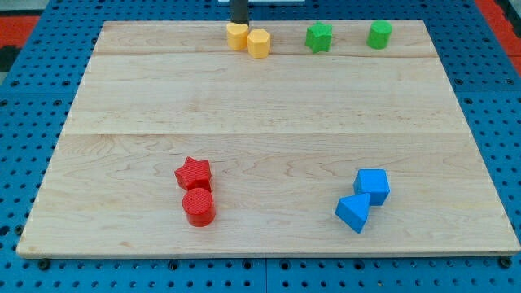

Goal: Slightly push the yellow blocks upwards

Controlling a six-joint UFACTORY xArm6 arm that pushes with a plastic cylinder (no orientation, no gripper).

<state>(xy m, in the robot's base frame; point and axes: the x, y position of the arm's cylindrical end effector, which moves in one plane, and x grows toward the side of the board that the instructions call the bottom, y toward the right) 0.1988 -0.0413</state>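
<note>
Two yellow blocks, a heart-like one [237,36] touching a hexagonal one [259,43] at its 4 o'clock, sit by the board's [260,122] top edge, my bare tip [239,23], gripping nothing, at the heart's 12 o'clock.

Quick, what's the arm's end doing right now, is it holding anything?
No gripper: my tip holds nothing and sits at the view's top edge, just above the left yellow block, beside the right yellow block.
</note>
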